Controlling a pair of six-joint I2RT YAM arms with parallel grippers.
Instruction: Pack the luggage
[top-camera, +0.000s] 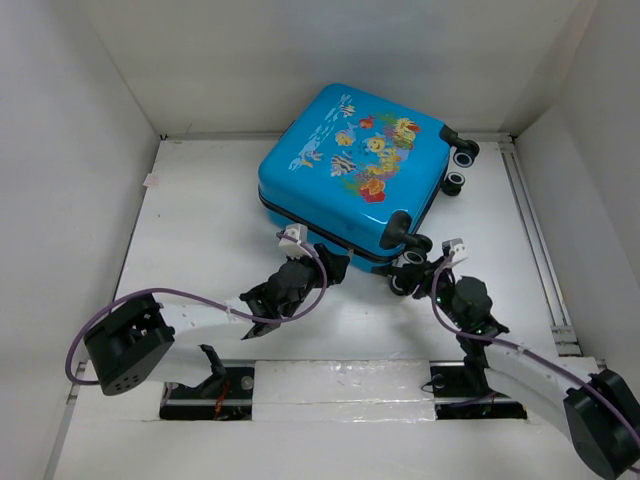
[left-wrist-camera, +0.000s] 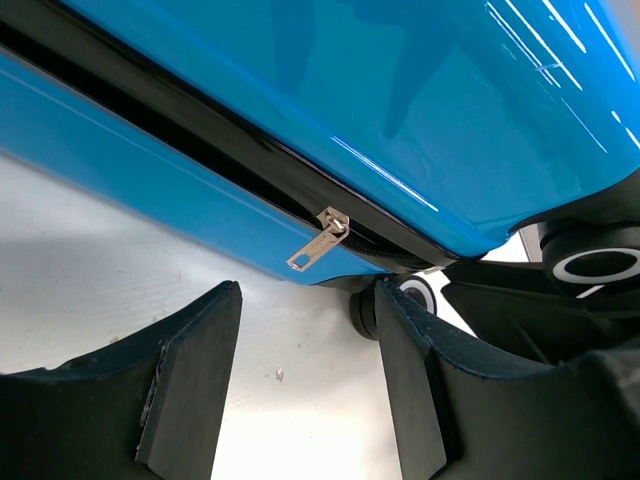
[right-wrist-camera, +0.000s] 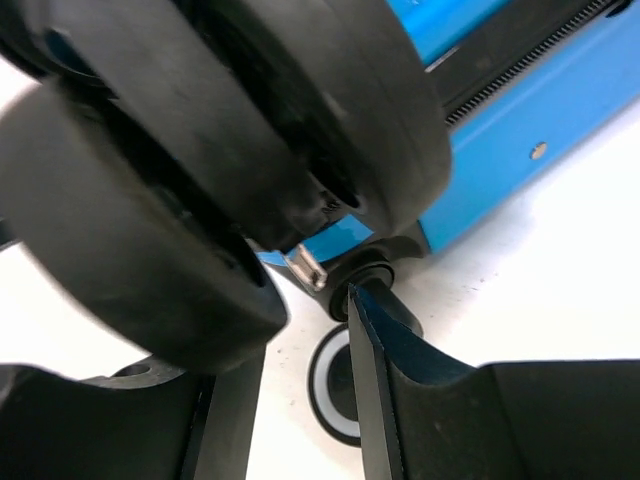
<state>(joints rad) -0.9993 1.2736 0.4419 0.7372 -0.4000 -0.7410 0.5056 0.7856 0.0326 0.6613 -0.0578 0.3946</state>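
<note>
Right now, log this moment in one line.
luggage: flat, lid down | left pincer: open, facing zipper pull | right pincer: open, at wheel

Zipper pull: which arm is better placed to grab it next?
Left, probably. The zipper pull sits straight ahead of the open left fingers, in line with their gap. The right fingers face a black wheel of the luggage, close up.

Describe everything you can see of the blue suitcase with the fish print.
The glossy bright blue hard-shell suitcase lies closed and flat on the white table, fish-and-coral print up. A black zip band runs round its seam, with a silver zip pull hanging at the near side. Black wheels sit at its right end. The left arm's fingers stand open short of the pull.
</note>
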